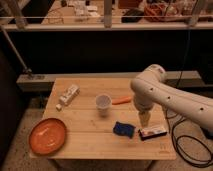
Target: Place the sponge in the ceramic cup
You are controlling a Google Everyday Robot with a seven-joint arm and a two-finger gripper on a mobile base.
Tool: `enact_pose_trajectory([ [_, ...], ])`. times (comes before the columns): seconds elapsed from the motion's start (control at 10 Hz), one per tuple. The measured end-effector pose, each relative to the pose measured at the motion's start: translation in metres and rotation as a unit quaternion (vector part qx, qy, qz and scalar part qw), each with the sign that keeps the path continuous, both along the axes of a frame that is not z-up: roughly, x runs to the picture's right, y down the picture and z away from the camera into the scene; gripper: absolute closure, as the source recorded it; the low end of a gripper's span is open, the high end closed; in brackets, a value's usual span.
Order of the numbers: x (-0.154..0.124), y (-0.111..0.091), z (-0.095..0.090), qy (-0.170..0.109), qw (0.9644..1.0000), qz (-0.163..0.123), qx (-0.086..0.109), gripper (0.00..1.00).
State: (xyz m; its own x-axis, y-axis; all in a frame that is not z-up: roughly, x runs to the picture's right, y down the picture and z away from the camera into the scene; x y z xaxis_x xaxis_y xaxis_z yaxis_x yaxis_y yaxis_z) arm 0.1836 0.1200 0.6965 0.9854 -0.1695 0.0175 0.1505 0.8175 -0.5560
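The dark-blue sponge (123, 129) lies flat on the wooden table (87, 147), right of centre near the front. The pale ceramic cup (103, 102) stands upright at mid-table, a little behind and left of the sponge. My white arm reaches in from the right. Its gripper (145, 120) hangs point-down just right of the sponge and well above the table. It is open and holds nothing. A clear gap shows between gripper and sponge.
A black-and-white flat packet (153, 131) lies just right of the sponge, under the gripper. An orange stick-shaped item (121, 101) sits right of the cup. A pale bottle (68, 95) lies at the back left, an orange plate (47, 136) at the front left. Cables (186, 145) trail on the floor at right.
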Motion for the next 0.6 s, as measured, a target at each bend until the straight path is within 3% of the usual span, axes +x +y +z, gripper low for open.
enact_pose_trajectory([
  [0.6,-0.024,0.006,0.001,-0.017,0.9995,-0.025,0.005,0.20],
])
